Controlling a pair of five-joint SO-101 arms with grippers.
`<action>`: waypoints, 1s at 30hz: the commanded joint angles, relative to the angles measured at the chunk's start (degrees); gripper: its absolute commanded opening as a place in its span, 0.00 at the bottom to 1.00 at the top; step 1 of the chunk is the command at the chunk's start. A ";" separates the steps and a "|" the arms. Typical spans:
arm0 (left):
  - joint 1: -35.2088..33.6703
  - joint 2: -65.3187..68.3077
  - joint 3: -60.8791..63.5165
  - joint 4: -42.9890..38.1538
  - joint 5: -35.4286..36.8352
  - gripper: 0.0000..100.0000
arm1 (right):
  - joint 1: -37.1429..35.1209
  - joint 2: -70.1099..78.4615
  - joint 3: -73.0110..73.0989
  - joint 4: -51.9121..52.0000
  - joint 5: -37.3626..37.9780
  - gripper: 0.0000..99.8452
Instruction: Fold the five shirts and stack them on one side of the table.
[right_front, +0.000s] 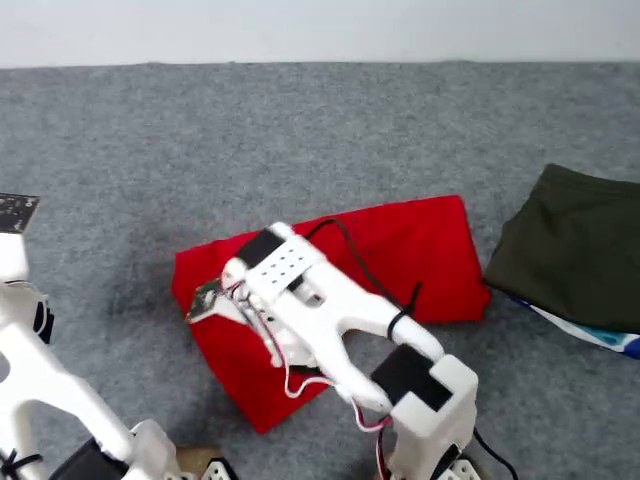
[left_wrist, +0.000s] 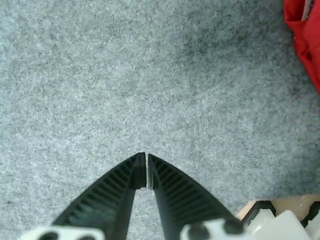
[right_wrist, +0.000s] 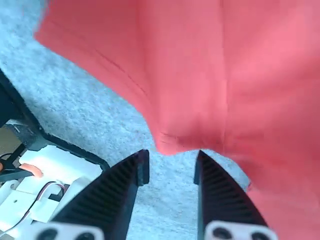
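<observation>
A red shirt (right_front: 400, 250) lies partly folded in the middle of the grey table (right_front: 300, 130). My right arm stretches across it, and the right gripper (right_front: 208, 300) sits at the shirt's near edge. In the right wrist view the right gripper (right_wrist: 171, 162) is open, with a loose edge of the red shirt (right_wrist: 225, 75) just past its fingertips (right_wrist: 141, 167). My left gripper (left_wrist: 146, 170) is shut on nothing and hangs over bare grey cloth, with a corner of the red shirt (left_wrist: 305, 40) off to one side.
A folded dark green shirt (right_front: 575, 250) rests at the table's right edge on top of a blue and white one (right_front: 600, 338). The left arm's white body (right_front: 40, 380) stands at the front left. A pale wall runs along the table's back edge.
</observation>
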 joint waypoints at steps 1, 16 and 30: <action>0.09 -1.93 -0.75 -0.97 -0.44 0.02 | -3.21 -4.26 -0.18 0.40 -0.88 0.19; 0.00 -1.93 -0.75 -0.88 -0.35 0.02 | -12.53 -7.16 15.30 -19.65 -0.53 0.25; 0.00 -1.93 -0.75 -0.53 -0.35 0.02 | -15.16 6.46 12.04 -24.48 -0.44 0.12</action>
